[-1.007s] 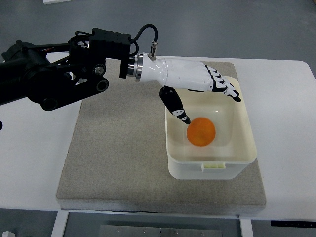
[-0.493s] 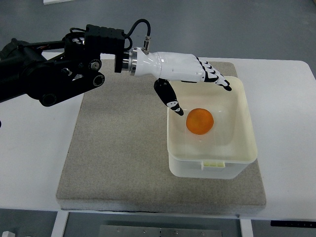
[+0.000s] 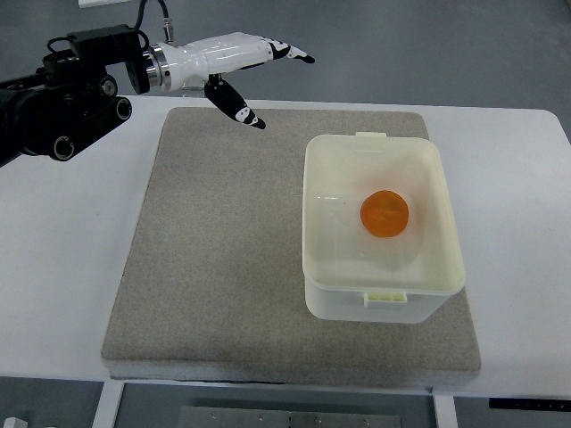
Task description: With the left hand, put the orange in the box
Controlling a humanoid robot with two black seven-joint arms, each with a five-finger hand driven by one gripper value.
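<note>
An orange (image 3: pixel 384 212) lies inside the cream plastic box (image 3: pixel 384 303), a little right of its middle. The box stands on the right half of a grey mat (image 3: pixel 223 250). My left hand (image 3: pixel 268 76), white with black fingertips, hovers over the mat's far left corner, well away from the box. Its fingers are stretched out and the thumb (image 3: pixel 236 105) hangs down; it holds nothing. The black left arm (image 3: pixel 62 98) comes in from the upper left. The right arm is out of sight.
The mat lies on a white table (image 3: pixel 62 267). The table's far edge runs just behind the mat, with grey floor (image 3: pixel 428 45) beyond it. The table's near edge crosses the bottom of the picture.
My left hand has pulled back from over the box, up and to the left, to the mat's far corner. The orange has rolled slightly right inside the box.
</note>
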